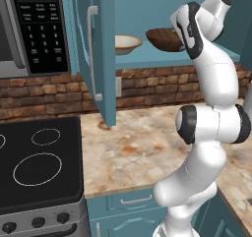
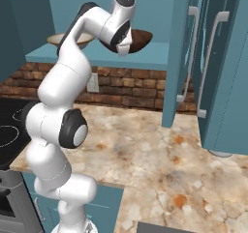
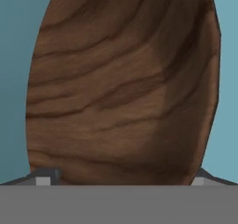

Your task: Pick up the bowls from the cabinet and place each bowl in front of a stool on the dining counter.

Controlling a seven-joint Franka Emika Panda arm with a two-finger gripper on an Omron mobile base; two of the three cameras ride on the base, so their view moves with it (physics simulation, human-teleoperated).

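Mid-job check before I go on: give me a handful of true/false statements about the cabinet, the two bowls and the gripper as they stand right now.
1. The cabinet door is open. True.
2. Both bowls sit on the shelf. True.
3. The beige bowl is already on the worktop. False: it is on the shelf.
4. The gripper is shut on the beige bowl. False: its jaws are wide open, either side of the brown bowl.
5. The brown bowl lies right of the beige one in the left base view. True.
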